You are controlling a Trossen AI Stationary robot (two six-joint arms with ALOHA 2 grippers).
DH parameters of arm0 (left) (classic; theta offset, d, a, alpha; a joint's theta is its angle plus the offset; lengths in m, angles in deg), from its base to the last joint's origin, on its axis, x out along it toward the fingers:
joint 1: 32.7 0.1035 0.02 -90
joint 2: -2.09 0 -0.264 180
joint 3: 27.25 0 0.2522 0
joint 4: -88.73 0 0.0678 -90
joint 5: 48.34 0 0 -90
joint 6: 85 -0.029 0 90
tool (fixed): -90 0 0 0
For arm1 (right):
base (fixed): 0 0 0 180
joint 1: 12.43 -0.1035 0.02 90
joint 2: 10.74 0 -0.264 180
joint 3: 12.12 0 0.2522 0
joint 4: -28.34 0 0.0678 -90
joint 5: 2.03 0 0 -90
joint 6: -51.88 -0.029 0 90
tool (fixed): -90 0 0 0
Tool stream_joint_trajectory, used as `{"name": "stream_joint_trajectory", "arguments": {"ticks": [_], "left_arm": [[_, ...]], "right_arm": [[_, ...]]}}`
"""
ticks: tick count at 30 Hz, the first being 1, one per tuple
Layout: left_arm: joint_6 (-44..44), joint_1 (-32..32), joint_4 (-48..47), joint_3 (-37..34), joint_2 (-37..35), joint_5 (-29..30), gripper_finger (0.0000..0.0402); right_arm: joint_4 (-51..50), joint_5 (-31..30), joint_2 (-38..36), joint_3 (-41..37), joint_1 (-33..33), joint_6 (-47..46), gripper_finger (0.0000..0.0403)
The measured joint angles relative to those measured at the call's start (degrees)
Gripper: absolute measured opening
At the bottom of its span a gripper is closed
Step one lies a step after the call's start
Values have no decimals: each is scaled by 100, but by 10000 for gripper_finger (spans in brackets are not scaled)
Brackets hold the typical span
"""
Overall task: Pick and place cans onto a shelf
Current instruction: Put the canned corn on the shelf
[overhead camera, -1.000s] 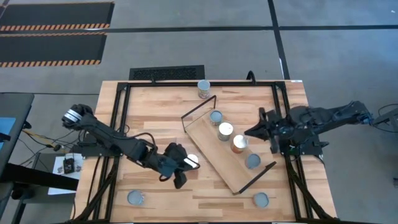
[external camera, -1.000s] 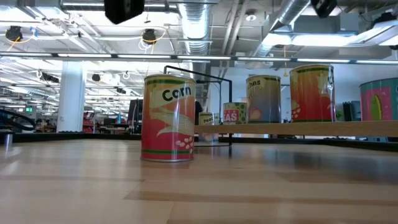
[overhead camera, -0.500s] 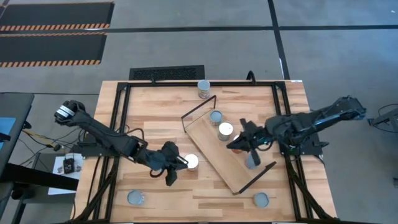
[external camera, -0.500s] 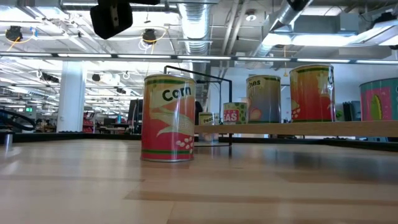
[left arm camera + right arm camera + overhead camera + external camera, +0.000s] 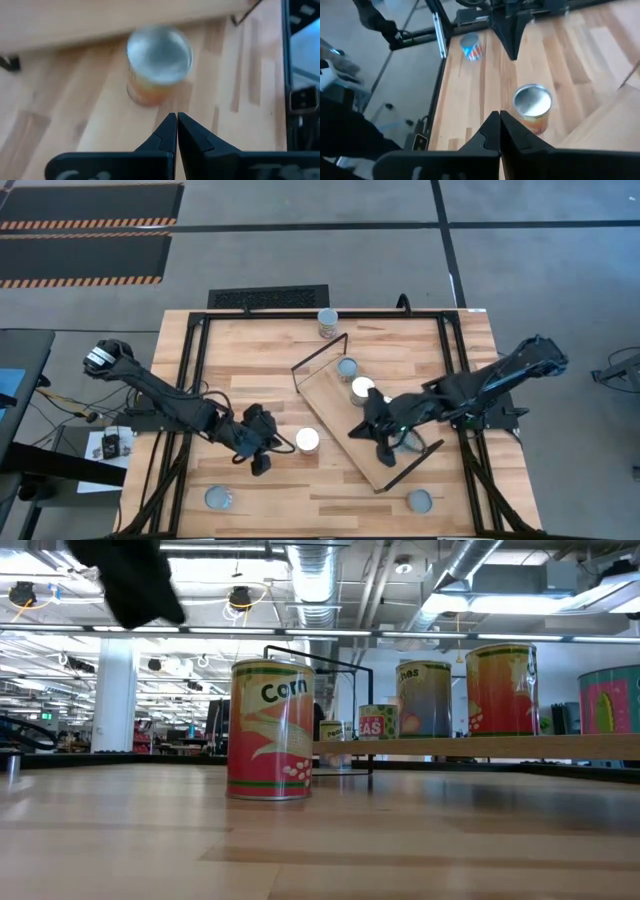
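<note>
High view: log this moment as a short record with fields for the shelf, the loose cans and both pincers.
shelf: wooden board lying at a slant on the table, wire frames at both ends
cans seen on shelf: two; others may be hidden under the right arm
cans off shelf: four
left pincer: shut, empty, beside the can near mid-table
right pincer: shut, empty, over the shelf

Industrial lab hall: exposed ceiling ducts (image 5: 318,580), hazard-striped floor mats (image 5: 85,230).
</note>
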Motion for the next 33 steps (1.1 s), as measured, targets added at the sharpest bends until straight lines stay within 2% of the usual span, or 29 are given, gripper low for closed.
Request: {"name": "stream_joint_trajectory", "arguments": {"ticks": [6,11,14,19,23,30,33], "left_arm": [[136,-117,454,-462,1,-273,0],[100,-66,1937,-1017,39,-144,0],[225,22,2413,-1282,47,49,0],[86,97,2637,-1339,224,141,0],[-97,150,3472,-1339,632,-10,0],[-8,249,4365,-1341,1236,168,0],[-35,290,4387,-1339,1263,171,0]], "right_arm": [[-205,1,740,453,-114,-146,16],[-257,3,1326,752,-90,-316,32],[-387,3,1596,921,-66,-319,50],[-610,10,1942,1197,6,-292,78],[-1195,88,2213,1347,128,-272,96],[-1253,219,2512,1400,251,-75,130],[-1202,173,2605,1400,246,205,155]]}}
